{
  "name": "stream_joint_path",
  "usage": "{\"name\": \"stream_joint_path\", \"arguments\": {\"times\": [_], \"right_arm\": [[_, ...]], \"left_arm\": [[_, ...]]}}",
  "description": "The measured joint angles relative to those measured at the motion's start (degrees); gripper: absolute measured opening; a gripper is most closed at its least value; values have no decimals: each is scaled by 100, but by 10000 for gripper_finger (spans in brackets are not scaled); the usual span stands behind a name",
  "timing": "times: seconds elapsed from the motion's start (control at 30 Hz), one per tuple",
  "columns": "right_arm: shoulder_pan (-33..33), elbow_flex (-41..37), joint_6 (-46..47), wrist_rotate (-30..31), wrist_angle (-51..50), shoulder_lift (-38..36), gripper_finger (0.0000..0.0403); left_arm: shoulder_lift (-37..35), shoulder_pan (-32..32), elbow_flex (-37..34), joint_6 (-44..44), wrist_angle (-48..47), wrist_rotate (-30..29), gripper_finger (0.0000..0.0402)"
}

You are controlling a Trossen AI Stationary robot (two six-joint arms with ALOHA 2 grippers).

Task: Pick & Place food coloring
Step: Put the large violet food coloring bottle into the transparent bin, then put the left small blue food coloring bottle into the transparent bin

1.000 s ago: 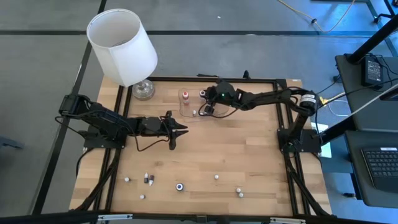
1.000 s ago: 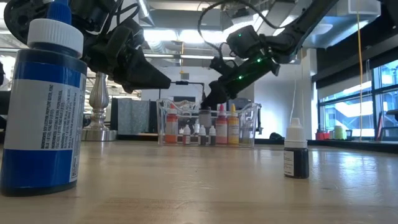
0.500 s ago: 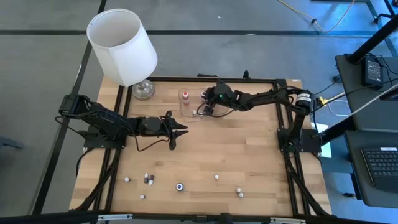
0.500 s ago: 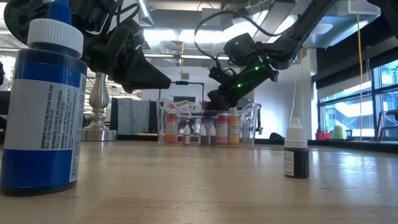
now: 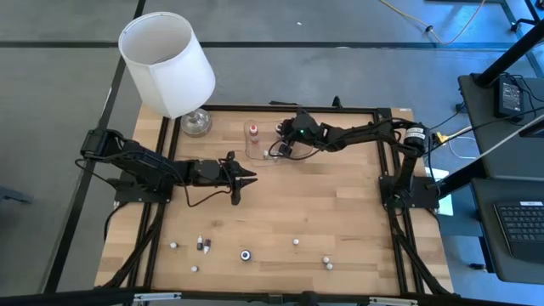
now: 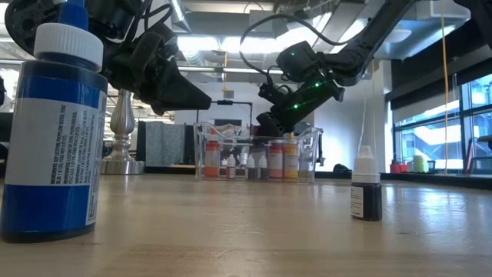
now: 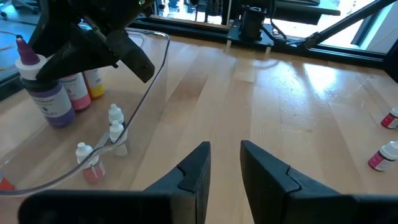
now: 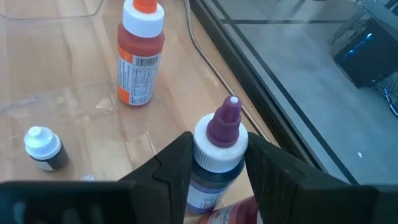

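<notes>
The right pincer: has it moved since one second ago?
Yes. The right pincer has come down toward the shallow clear plastic tray, and its tip now sits at the tray's rim in the low view.

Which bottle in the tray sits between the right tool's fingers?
The purple-tipped bottle, standing between the right tool fingers. The orange-capped bottle and the small white-capped dark one stand apart from it.

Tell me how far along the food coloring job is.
Done: several bottles stand in the tray. In hand: the right gripper is at a purple bottle inside the tray; the left gripper waits empty mid-table. Left: about eight loose bottles near the table's front edge.
</notes>
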Motion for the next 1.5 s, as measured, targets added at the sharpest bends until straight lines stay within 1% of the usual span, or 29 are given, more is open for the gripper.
{"name": "stream_joint_path", "arguments": {"times": [0.43, 0.53, 0.73, 0.9, 1.23, 1.37, 1.43, 1.5], "right_arm": [[0, 0, -11, 4, -7, 0, 148], [-2, 0, -17, 21, -20, 0, 165], [-2, 0, 17, 37, -24, 0, 219], [2, -9, 5, 138, -52, -54, 240], [2, -11, -7, 166, -50, -746, 237], [132, -11, -24, 118, -463, -1302, 237], [281, -9, -32, -244, -994, -1673, 237], [467, -17, -28, -870, -1594, -2046, 237]], "left_arm": [[0, 0, 0, -2, 0, 0, 84], [0, 0, 0, -2, 0, 0, 82], [0, 0, 0, -2, 0, -2, 85], [0, 0, 0, -2, 0, -2, 84], [2, 0, 0, -2, 0, -3, 85], [2, 0, 0, -2, 0, -2, 86], [2, 0, 0, -2, 0, -2, 86], [2, -2, 0, -2, -2, -2, 86]]}}
